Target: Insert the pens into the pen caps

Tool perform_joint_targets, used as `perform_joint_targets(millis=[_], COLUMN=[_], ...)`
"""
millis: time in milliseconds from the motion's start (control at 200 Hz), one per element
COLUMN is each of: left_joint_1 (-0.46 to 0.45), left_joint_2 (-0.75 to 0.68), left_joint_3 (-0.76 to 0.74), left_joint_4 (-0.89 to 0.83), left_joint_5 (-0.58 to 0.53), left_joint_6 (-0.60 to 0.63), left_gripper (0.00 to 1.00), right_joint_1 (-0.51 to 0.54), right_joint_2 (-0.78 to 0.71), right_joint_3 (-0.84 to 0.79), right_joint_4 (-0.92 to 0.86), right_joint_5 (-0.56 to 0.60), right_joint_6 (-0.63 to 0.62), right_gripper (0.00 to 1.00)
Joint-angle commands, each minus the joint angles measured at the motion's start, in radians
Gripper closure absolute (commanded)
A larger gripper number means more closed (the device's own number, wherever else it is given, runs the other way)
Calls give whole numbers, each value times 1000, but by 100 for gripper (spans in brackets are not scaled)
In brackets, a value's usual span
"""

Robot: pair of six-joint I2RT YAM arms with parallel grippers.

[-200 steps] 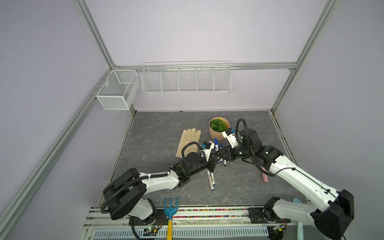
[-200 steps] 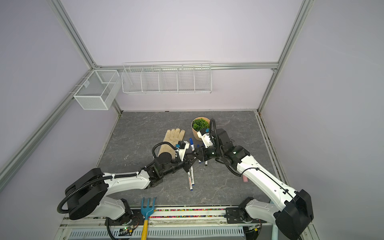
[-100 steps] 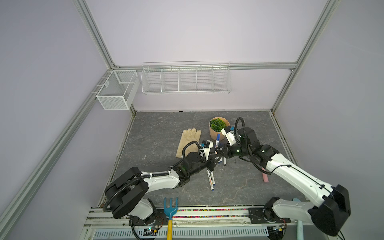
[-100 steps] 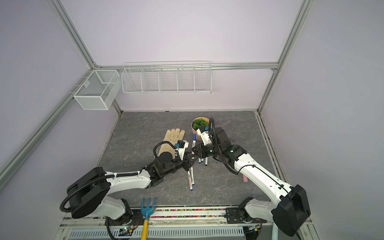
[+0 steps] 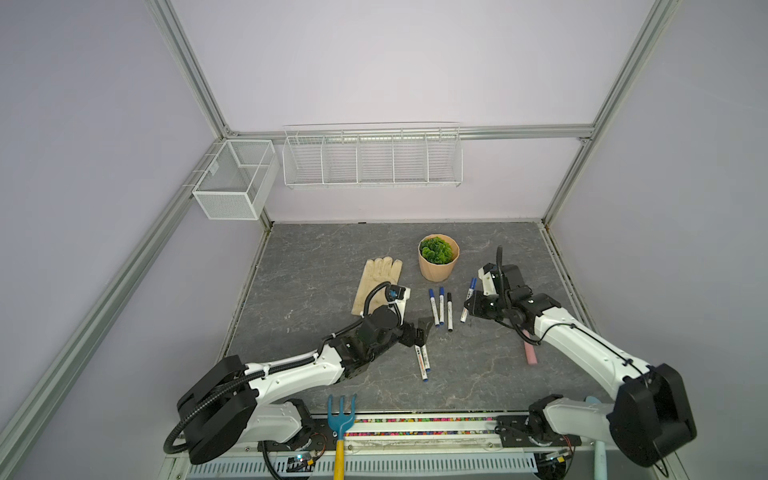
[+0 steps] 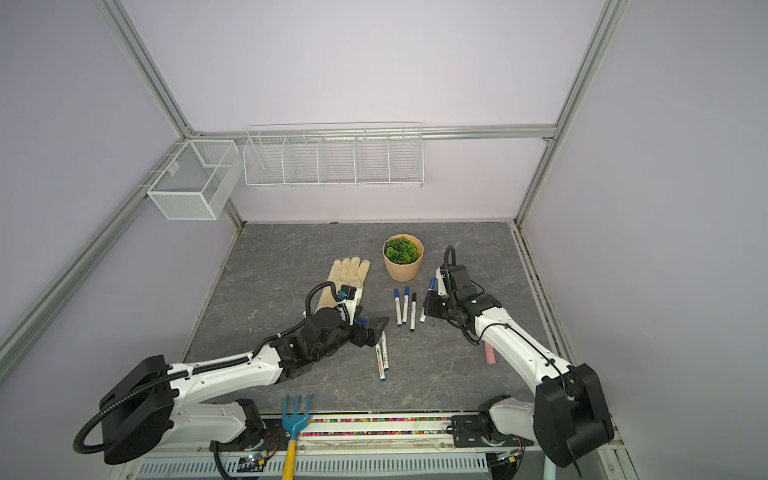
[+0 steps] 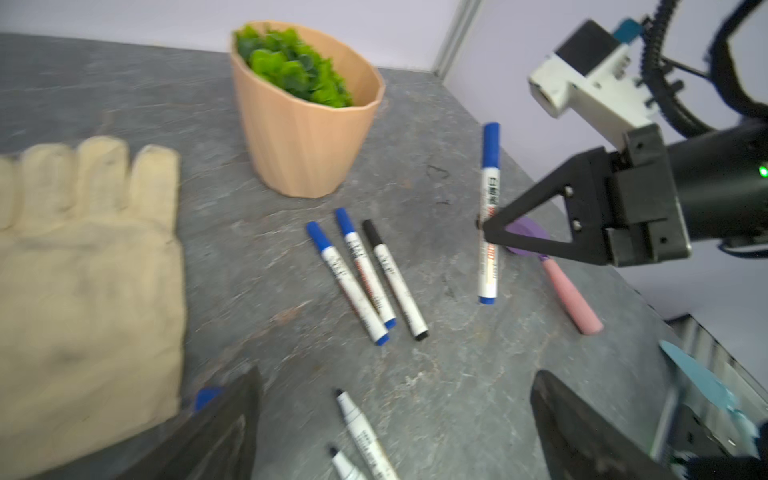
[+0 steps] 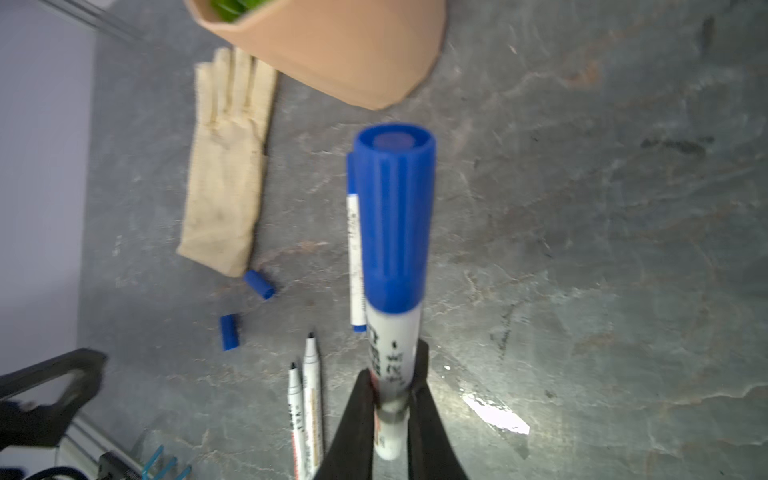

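Progress: three capped pens [image 5: 440,305] lie on the table [image 5: 332,257], my right claw [image 8: 392,386] clamps a fourth pen [image 7: 489,208], my left claw [image 5: 422,331] gapes empty near two uncapped pens [image 5: 422,361] and loose caps [image 8: 258,284].

Four capped pens [image 7: 365,270] — two bare pens [image 5: 420,362], two loose caps [image 8: 258,284].

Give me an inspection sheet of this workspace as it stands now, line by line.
Surface: grey stone-look tabletop, no spills seen.
Job's things: one capped pen held in right gripper; three capped pens lying in a row; two uncapped pens; two loose blue caps.
Clutter: glove, potted plant, pink-handled tool, garden fork.
Grippers: left gripper open, empty; right gripper shut on capped pen.
Cables: black wrist hoses, nothing snagged.
Surroundings: wire basket and mesh box on walls.
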Motion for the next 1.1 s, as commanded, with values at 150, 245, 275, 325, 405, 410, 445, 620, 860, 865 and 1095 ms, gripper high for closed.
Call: perform_joint_targets(millis=[150, 245, 275, 325, 405, 410, 445, 620, 860, 865, 1095], left_joint_1=[0, 0, 0, 0, 1, 0, 0, 1, 3, 3, 3], left_joint_2=[-40, -45, -44, -44, -43, -44, -42, -12, 48, 49, 60], left_joint_3=[-32, -23, -21, -19, -19, -19, -19, -20, 12, 14, 42], left_joint_4=[-168, -189, -196, -202, -210, -209, -210, -204, -265, -269, -344], left_joint_5=[-248, -249, -251, -251, -257, -258, -260, -280, -378, -380, -438], left_joint_6=[-143, -144, -141, -140, -141, -142, -144, -174, -268, -271, -329], left_gripper=[1, 1, 1, 1, 1, 1, 1, 1, 1, 1, 0], right_joint_1=[-20, -20, -20, -19, -16, -15, -10, 59, 265, 269, 404], right_joint_2=[278, 359, 374, 385, 368, 367, 347, 212, 170, 171, 308], right_joint_3=[77, 125, 134, 142, 141, 141, 136, 99, 102, 104, 192], right_joint_4=[15, 20, 26, 42, 54, 54, 51, -3, -94, -95, -164], right_joint_5=[-33, -64, -76, -104, -124, -124, -115, -31, -33, -33, -13], right_joint_6=[-23, -29, -28, -25, -14, -14, -18, -61, -190, -192, -289], right_gripper=[88, 86, 84, 78, 68, 68, 65, 60, 61, 61, 61])
